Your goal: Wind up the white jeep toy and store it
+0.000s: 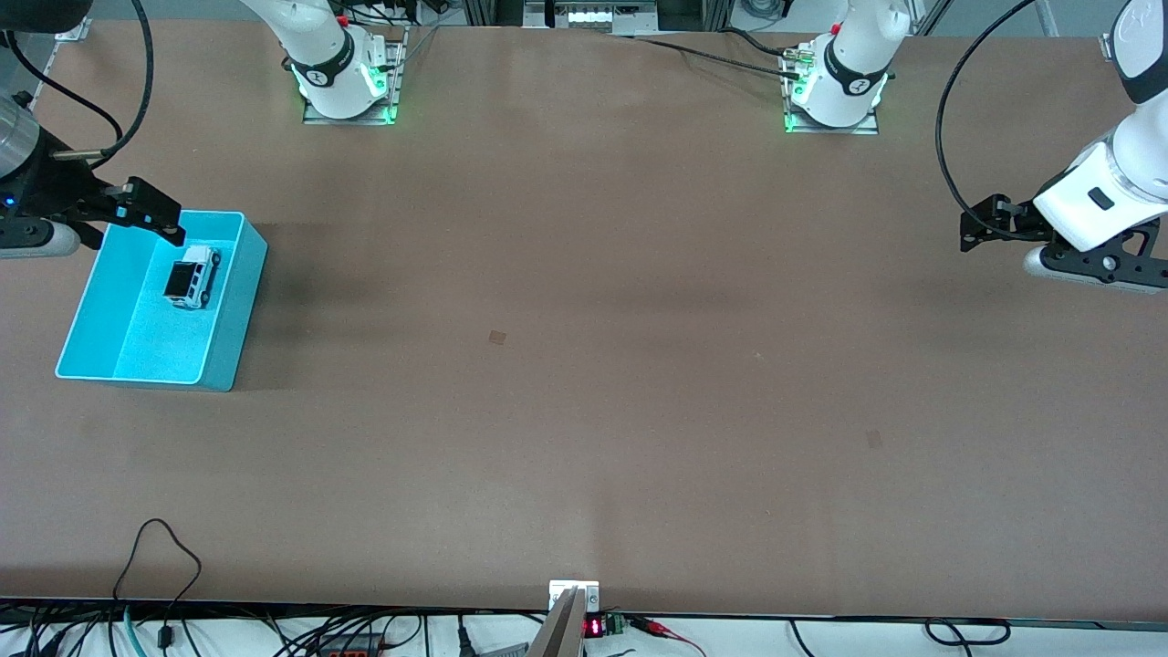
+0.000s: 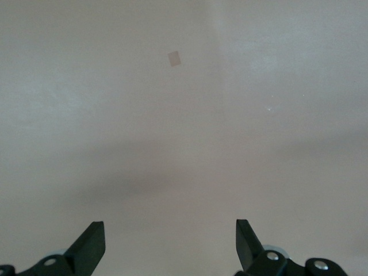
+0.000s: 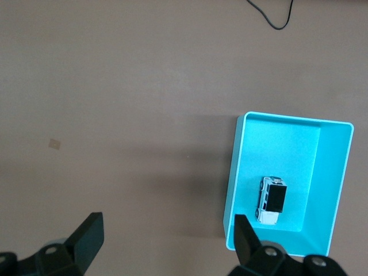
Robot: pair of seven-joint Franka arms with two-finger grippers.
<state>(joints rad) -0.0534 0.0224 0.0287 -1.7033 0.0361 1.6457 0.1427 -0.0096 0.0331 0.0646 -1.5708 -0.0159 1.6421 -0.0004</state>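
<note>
The white jeep toy (image 1: 192, 276) sits upright in the cyan bin (image 1: 228, 360), about 11 o'clock of its floor. The right end effector (image 1: 151, 213) hangs released over the bin's rim; the left end effector (image 1: 981, 224), released too, waits over bare bench (image 1: 584, 383). Looks basically stored, so the right arm should lift straight up, clear of the rim.

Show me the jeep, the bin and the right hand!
jeep (image 1: 192, 277): front view, on its black roof.
bin (image 1: 239, 306): front view, on its outer side wall.
right hand (image 1: 151, 212): front view, between its open fingertips, above the bin's edge.
</note>
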